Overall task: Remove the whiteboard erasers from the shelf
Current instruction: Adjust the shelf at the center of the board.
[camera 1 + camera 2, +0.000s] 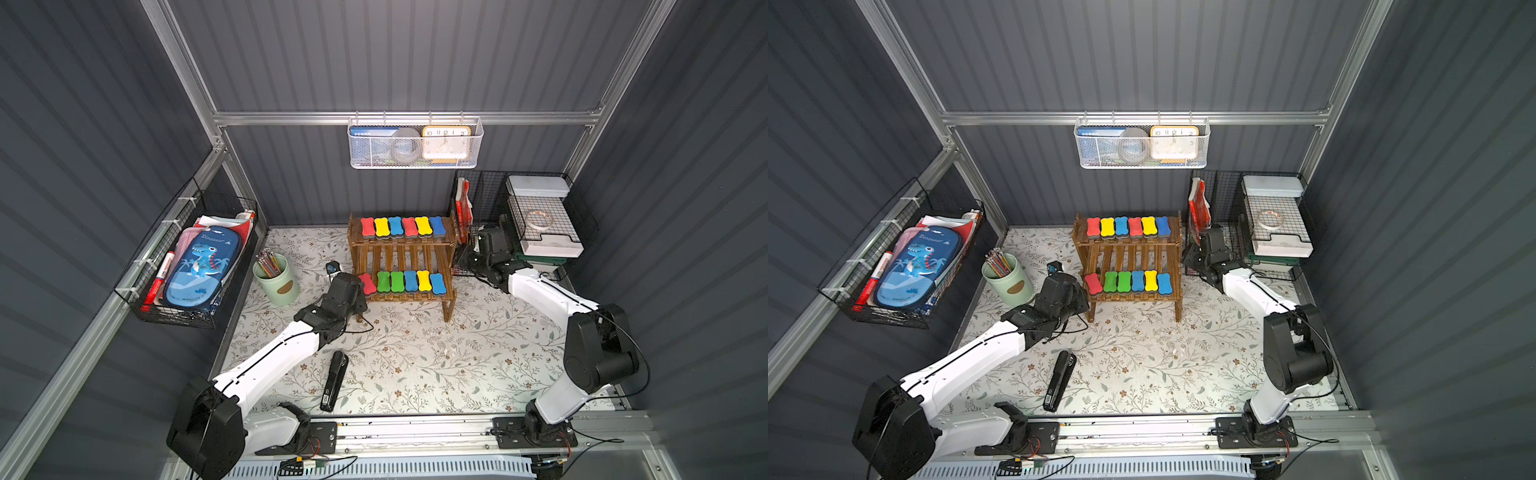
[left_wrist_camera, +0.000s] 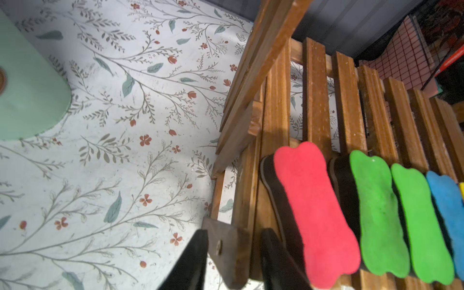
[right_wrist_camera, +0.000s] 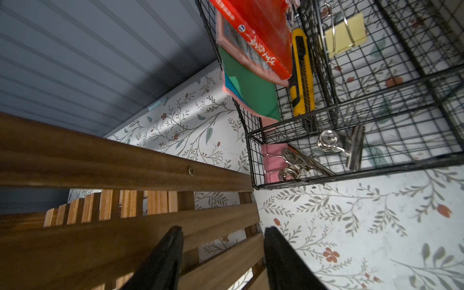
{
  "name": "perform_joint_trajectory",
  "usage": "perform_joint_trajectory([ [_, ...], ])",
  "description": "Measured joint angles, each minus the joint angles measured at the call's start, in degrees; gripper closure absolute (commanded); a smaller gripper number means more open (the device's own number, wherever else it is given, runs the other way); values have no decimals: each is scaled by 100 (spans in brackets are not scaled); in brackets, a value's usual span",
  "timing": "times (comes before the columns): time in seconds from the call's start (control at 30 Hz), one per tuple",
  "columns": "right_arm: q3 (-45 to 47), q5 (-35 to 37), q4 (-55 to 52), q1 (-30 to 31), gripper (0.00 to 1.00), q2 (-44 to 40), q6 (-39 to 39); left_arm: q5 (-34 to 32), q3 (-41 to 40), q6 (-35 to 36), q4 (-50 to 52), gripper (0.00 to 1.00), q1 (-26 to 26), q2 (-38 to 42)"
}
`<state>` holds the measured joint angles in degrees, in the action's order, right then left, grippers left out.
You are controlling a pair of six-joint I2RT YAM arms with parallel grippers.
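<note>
The shelf (image 1: pixel 401 257), a brown slatted two-tier rack, stands at the back middle of the table. Six whiteboard erasers (image 1: pixel 401 227) line its upper tier and six more (image 1: pixel 405 281) its lower tier, in red, yellow, blue and green. My left gripper (image 1: pixel 358 289) is at the lower tier's left front corner, beside the red end eraser (image 2: pixel 316 208). In the left wrist view it (image 2: pixel 234 232) is open, jaws astride the shelf's corner piece. My right gripper (image 3: pixel 223 229) is open over the shelf's right side rails (image 3: pixel 125 163), holding nothing.
A black stapler (image 1: pixel 334 380) lies on the mat in front of the left arm. A green pencil cup (image 1: pixel 276 280) stands left of the shelf. The black wire organiser (image 3: pixel 351 155) sits close behind the right gripper. A wire basket (image 1: pixel 141 266) with a pencil case hangs at left.
</note>
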<state>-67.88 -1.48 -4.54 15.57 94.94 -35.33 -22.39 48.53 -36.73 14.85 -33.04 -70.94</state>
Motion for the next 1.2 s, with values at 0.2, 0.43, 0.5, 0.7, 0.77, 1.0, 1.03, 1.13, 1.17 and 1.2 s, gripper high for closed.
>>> perform_joint_trajectory([
  [0.2, 0, 181, -142, -44, 26, -232, -138, -72, 151, -42, 111, 37, 0, 0],
  [0.43, -9, 721, -590, -264, 23, -927, -380, -249, 378, -81, 302, 15, 0, 87],
  [0.5, -59, 857, -785, -319, 25, -1156, -350, -282, 455, -63, 369, 10, 0, 181],
  [0.7, -852, 721, -1408, -264, 40, -1635, 153, -286, 828, 22, 573, 1, -4, 616],
  [0.77, -1335, 623, -1650, -111, 41, -1635, 402, -238, 990, 98, 601, 1, -4, 697],
  [1.0, -3713, 466, -2817, 920, 49, -629, 1401, -50, 1447, 546, 732, 1, -4, 592],
  [1.03, -4122, 450, -3051, 966, 51, -343, 1523, -7, 1447, 592, 748, 1, -4, 577],
  [1.13, -5206, 452, -3724, 986, 52, 540, 1827, 90, 1447, 684, 767, 1, -4, 546],
  [1.17, -5442, 463, -3882, 988, 52, 776, 1893, 125, 1447, 704, 769, 1, -4, 544],
  [1.2, -5639, 487, -4059, 990, 51, 994, 1969, 149, 1447, 723, 769, 1, -4, 542],
])
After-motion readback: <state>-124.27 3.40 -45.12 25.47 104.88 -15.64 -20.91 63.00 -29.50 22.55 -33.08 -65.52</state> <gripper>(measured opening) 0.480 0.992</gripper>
